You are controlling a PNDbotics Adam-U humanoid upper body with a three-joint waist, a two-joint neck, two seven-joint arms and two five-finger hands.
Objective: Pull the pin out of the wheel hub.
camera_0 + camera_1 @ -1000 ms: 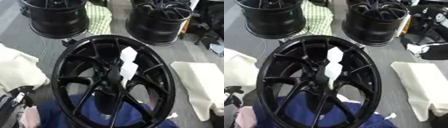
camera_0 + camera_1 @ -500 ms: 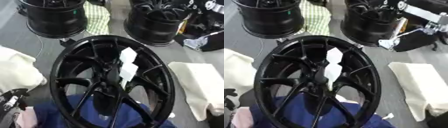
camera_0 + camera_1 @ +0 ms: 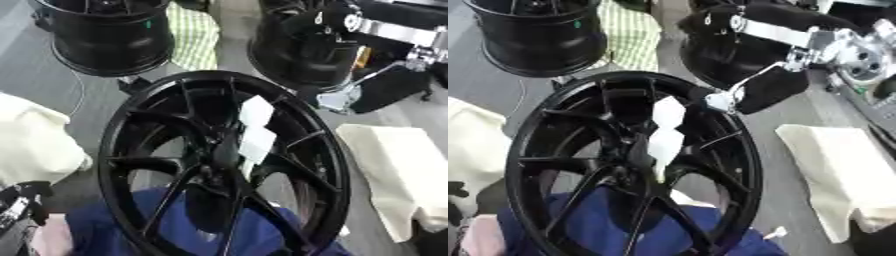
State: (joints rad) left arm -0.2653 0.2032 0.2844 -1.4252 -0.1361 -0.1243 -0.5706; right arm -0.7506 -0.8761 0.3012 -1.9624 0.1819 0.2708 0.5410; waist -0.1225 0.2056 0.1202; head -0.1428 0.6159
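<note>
Black wheel hub (image 3: 223, 160) lying flat at centre, white tags (image 3: 255, 131) on its spokes, pin not discernible, right hand (image 3: 763, 92) reaching in from 2 o'clock beside the rim, finger opening unclear, left hand (image 3: 22, 205) at 8 o'clock, fingers unclear, cream cloth (image 3: 398, 175) at 4 o'clock.

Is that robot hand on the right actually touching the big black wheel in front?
Cannot tell. In the right eye view the right hand overlaps the wheel's upper right rim, but no view shows plainly whether it rests on the rim or hovers above it.

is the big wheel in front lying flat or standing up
Lying flat, seen from above: the wheel faces the camera, blue cloth visible through its spokes.
</note>
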